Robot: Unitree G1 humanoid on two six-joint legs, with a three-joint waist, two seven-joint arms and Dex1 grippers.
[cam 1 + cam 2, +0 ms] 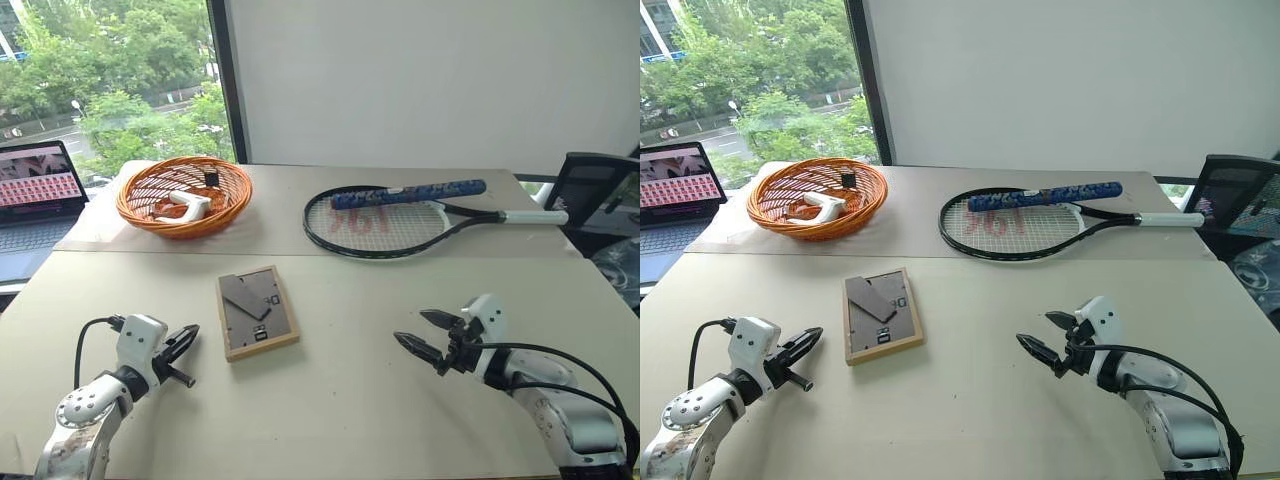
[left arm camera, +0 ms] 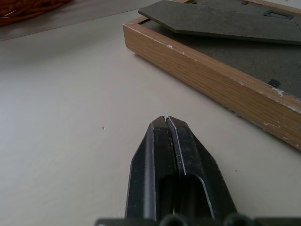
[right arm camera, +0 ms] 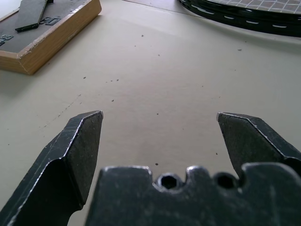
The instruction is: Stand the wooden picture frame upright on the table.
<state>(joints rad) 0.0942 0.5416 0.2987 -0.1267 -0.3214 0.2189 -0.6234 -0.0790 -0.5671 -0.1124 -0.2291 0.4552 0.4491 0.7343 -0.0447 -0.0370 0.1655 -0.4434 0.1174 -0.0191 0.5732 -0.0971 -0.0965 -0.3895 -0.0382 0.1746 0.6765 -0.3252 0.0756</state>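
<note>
The wooden picture frame [image 1: 258, 312] lies flat and face down on the table [image 1: 350, 400], its dark grey back panel and fold-out stand turned up, just on the near side of the seam and in front of an orange wicker basket [image 1: 184, 194]. The left gripper [image 1: 183, 357] hovers near the frame's left edge with its jaws pressed fully together and holding nothing. The right gripper [image 1: 427, 335] sits well apart on the frame's right, jaws spread wide and empty, with a tennis racket [image 1: 400, 215] lying beyond it.
</note>
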